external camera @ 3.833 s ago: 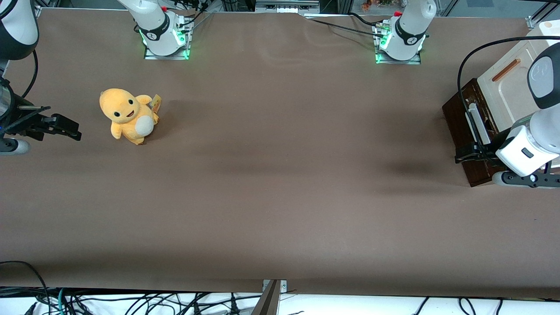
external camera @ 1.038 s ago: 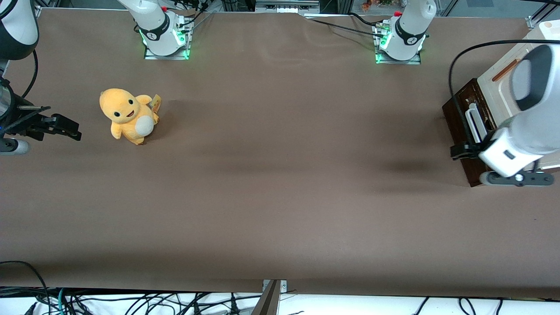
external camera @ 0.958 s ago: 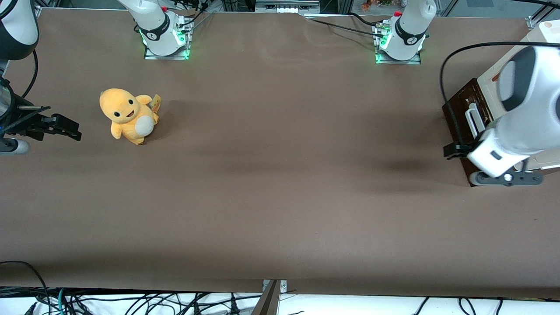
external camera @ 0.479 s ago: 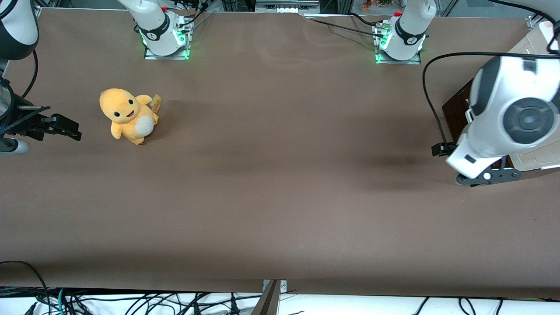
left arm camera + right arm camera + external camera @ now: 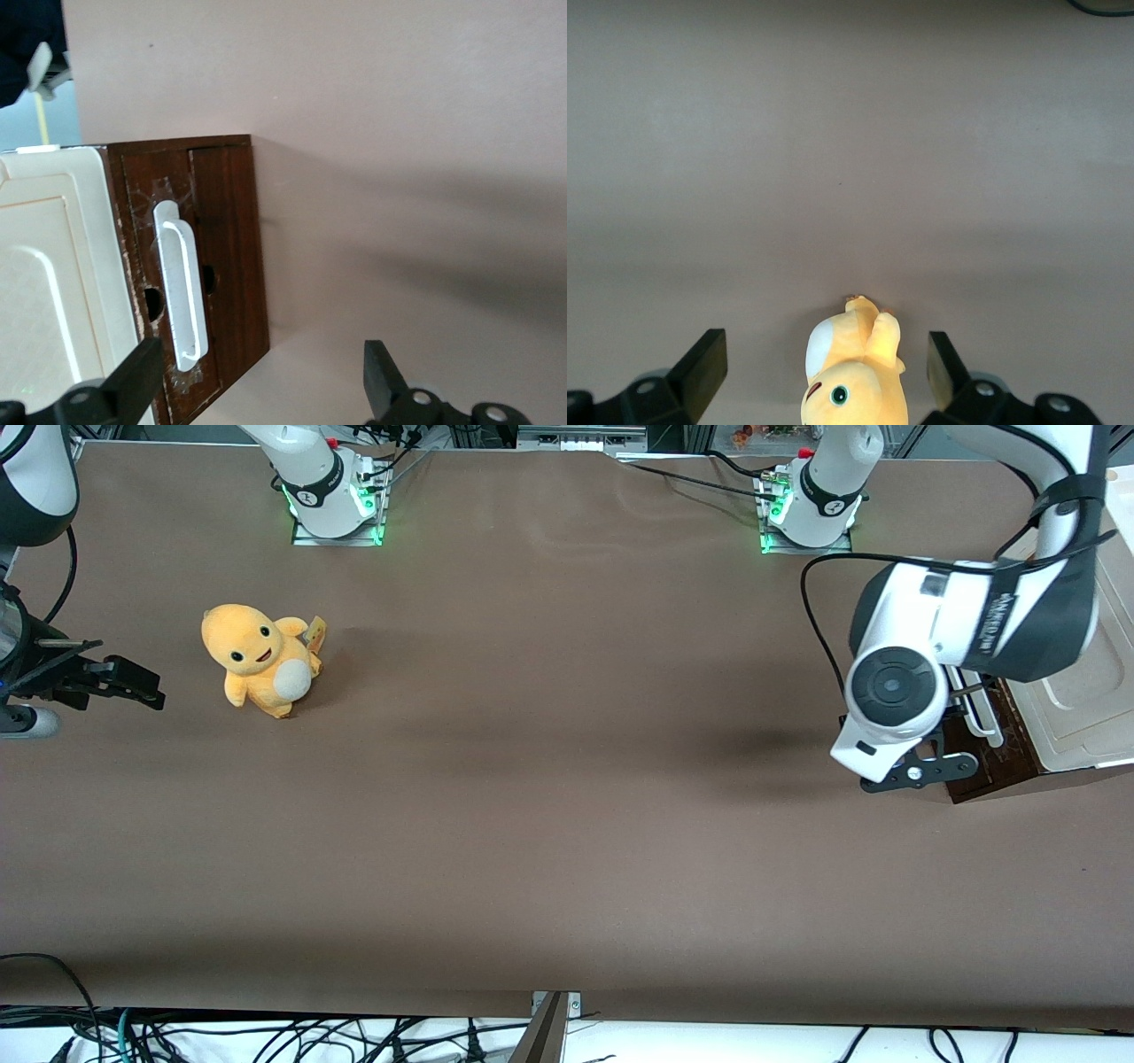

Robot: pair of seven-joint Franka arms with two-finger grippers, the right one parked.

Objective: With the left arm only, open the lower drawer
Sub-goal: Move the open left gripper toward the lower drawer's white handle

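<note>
The left arm (image 5: 966,629), lettered "FRANKA", holds its spread hand (image 5: 259,385) above the lower drawer (image 5: 208,283).

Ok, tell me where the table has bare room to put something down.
The brown table is bare between the plush toy and the left arm. It is crowded at the working arm's end: the open tool hangs by the lower drawer and its white handle.

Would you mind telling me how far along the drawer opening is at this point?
Nothing looks done: the lower drawer shows no pale inside. In hand: the gripper hovers open in front of it, off the white handle. Left: gripping the handle and pulling.
</note>
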